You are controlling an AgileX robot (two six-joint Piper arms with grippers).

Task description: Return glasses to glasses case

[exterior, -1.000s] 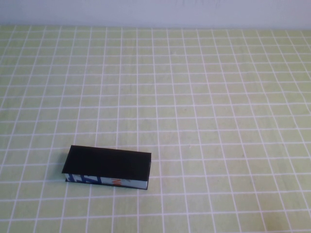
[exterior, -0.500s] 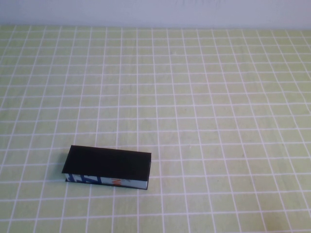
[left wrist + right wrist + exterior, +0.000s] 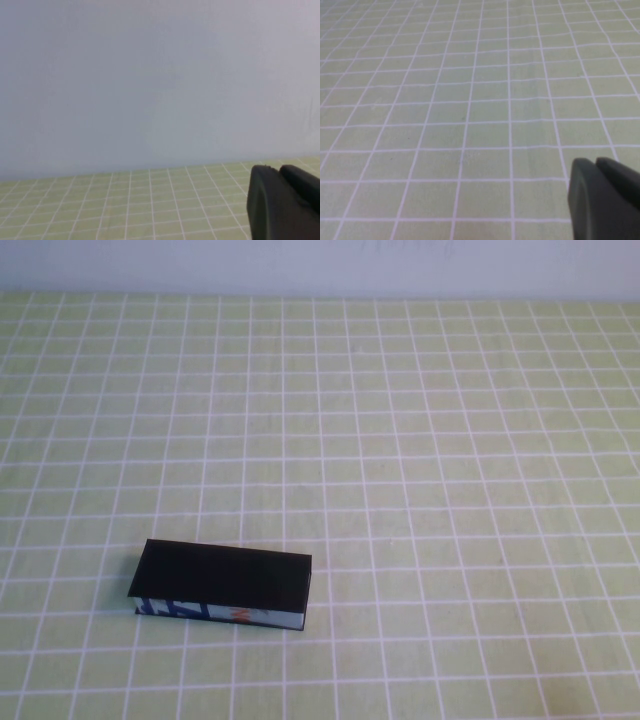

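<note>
The case [image 3: 222, 584] lies closed and flat on the worktop [image 3: 450, 490], in the near left part of the high view, its printed front edge toward the robot. The glasses are not visible in any view. The left claw [image 3: 283, 202] is raised and faces a pale wall [image 3: 150, 75]; it is shut with nothing in it. The right claw [image 3: 604, 200] hangs over bare worktop with its fingers together and nothing between them.

Green checked table [image 3: 450, 490] — closed glasses case [image 3: 225, 575] lying flat.
</note>
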